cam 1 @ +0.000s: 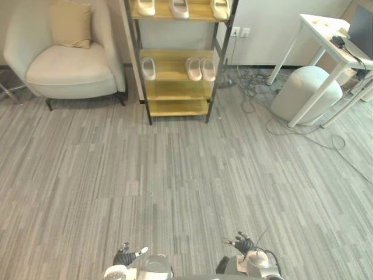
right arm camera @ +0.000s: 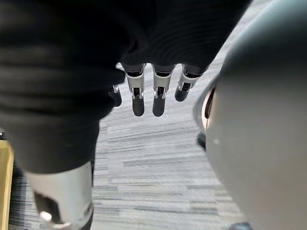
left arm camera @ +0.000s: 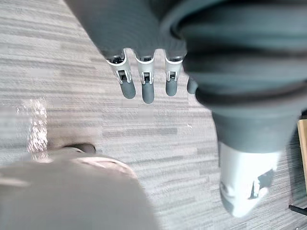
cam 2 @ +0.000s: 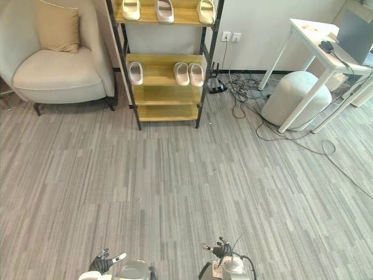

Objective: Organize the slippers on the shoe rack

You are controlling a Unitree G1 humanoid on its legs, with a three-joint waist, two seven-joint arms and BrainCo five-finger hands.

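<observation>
A wooden shoe rack (cam 1: 178,90) with a black frame stands against the far wall. Its top shelf carries three pale slippers (cam 1: 180,8). On the middle shelf a single slipper (cam 1: 148,68) lies at the left and a pair (cam 1: 200,69) at the right. The lowest shelf is bare. My left hand (cam 1: 126,255) and right hand (cam 1: 241,243) hang low at the view's bottom edge, far from the rack. Both hands are open, fingers (left arm camera: 145,84) relaxed over the floor, holding nothing; the right fingers (right arm camera: 159,89) are straight too.
A beige armchair (cam 1: 65,58) with a cushion stands left of the rack. A white table (cam 1: 328,39), a round pale pouf (cam 1: 305,93) and tangled cables (cam 1: 256,93) are at the right. Grey striped floor (cam 1: 175,175) stretches between me and the rack.
</observation>
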